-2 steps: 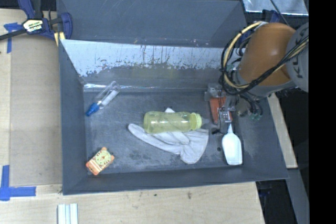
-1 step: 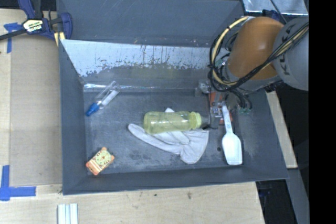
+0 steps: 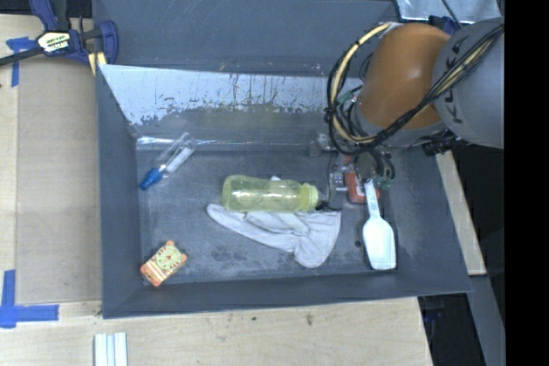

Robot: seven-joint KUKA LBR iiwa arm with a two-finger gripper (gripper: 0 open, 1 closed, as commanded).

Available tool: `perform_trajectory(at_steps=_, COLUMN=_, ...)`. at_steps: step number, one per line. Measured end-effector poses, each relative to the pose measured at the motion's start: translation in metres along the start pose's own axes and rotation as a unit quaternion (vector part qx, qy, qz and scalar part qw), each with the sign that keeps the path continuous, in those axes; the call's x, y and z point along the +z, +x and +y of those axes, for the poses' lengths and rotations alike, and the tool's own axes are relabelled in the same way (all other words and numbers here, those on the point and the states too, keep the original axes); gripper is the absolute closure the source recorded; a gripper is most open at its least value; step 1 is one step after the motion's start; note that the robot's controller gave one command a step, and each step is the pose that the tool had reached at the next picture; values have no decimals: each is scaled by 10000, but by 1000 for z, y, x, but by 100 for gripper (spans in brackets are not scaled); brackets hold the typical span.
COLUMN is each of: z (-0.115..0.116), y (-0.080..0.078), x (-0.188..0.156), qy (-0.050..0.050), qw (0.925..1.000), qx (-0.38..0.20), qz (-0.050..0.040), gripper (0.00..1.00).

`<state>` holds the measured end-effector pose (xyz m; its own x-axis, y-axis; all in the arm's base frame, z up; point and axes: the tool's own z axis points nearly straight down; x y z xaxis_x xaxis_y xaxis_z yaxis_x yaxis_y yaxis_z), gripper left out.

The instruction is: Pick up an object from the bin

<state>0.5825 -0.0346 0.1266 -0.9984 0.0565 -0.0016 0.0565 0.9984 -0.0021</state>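
The tool (image 3: 350, 184), open or closed I cannot tell, sits low at the bin's (image 3: 116, 210) right centre, with the yellow-green bottle (image 3: 268, 194) lying crosswise, cap end just to its left, and the white brush (image 3: 377, 237) running downward just right of it.

The claw (image 3: 346, 184) hangs low in the grey bin (image 3: 120, 210). Just beside it, toward the view's left, a yellow-green bottle (image 3: 266, 194) lies on a white cloth (image 3: 296, 240), its cap end nearest the claw. A white brush (image 3: 378, 237) lies just beneath the claw. Well apart, far leftward, lie a blue-tipped syringe (image 3: 167, 163) and an orange packet (image 3: 163, 263).
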Motion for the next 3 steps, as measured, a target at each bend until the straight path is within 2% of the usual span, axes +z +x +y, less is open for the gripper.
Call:
perform_trajectory(at_steps=1, z=39, y=7, x=13, qy=-12, qw=9997, qx=-240, qz=-8, gripper=0)
perform_trajectory(at_steps=2, z=43, y=10, x=32, qy=-11, qw=9948, qx=-1021, qz=-6, gripper=0)
perform_trajectory(at_steps=3, z=94, y=11, x=52, qy=-23, qw=9987, qx=509, qz=-63, gripper=100)
